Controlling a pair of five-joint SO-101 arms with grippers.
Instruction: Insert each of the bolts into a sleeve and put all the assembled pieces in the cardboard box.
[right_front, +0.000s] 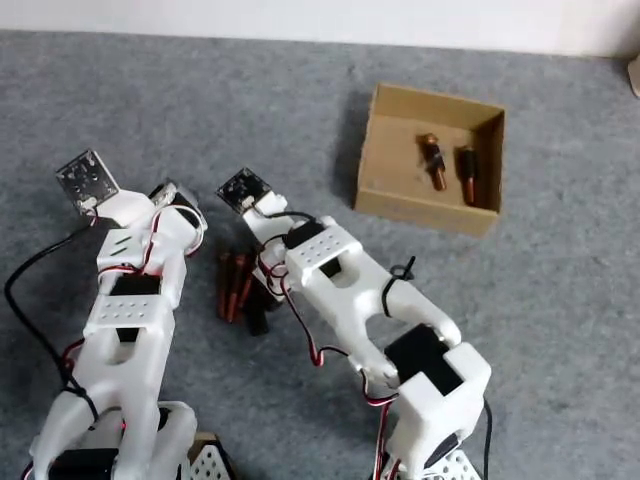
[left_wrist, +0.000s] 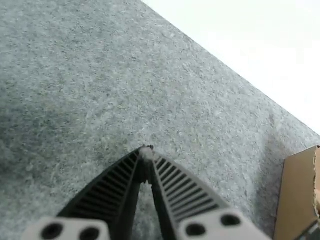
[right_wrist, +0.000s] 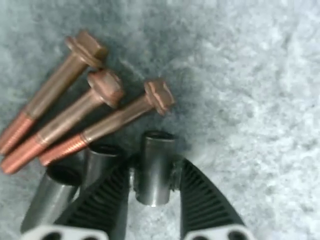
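My left end effector (left_wrist: 146, 159): tips pressed together, held above the grey desk (left_wrist: 75, 75).
My right end effector (right_wrist: 153, 175): pinching one sleeve (right_wrist: 154, 150) from both sides, low over the desk.
Loose sleeves (right_wrist: 50, 192): two, lying just beside the pinched one.
Bolts (right_wrist: 75, 117): three, side by side on the desk, heads at the same end.
Cardboard box (right_front: 392, 170): well apart from the bolts; two assembled pieces (right_front: 434, 160) lie inside.

Three bolts (right_wrist: 95, 115) lie tight together, right beside the sleeves (right_wrist: 60, 192), with little room between them. A wide stretch of gray mat (right_front: 300, 140) runs to the box (right_front: 385, 160).
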